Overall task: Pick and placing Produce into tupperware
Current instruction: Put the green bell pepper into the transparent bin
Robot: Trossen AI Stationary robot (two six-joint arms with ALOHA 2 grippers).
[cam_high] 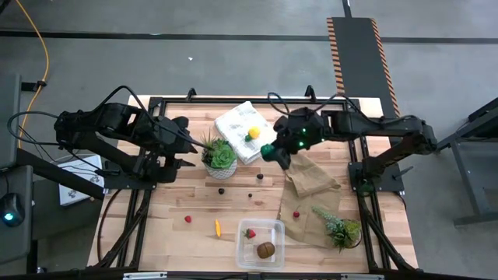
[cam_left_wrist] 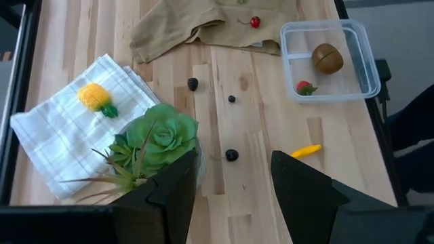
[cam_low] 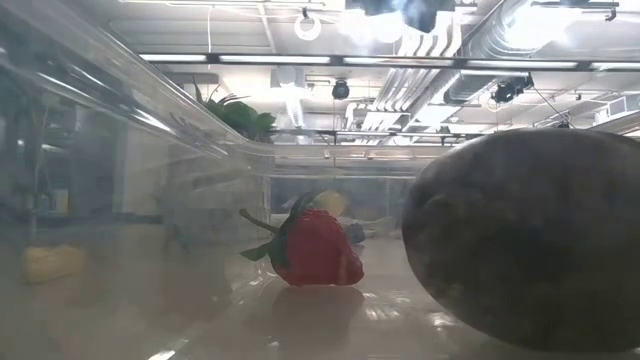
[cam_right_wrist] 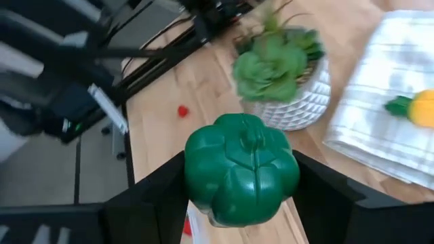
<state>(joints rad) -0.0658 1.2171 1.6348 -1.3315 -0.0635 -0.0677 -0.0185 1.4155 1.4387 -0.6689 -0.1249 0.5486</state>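
Green lobed toy pepper (cam_right_wrist: 241,168), clenched between the fingers of the right gripper (cam_high: 268,151) above mid-table; small clear plastic tupperware box (cam_high: 260,224) is found towards the near edge; left gripper (cam_left_wrist: 234,186) parked open, far left.

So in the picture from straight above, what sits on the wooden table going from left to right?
Red berry → potted succulent → white cloth with the toy pineapple → clear tupperware → right gripper, jaws shut on the green pepper → brown cloth → second plant.
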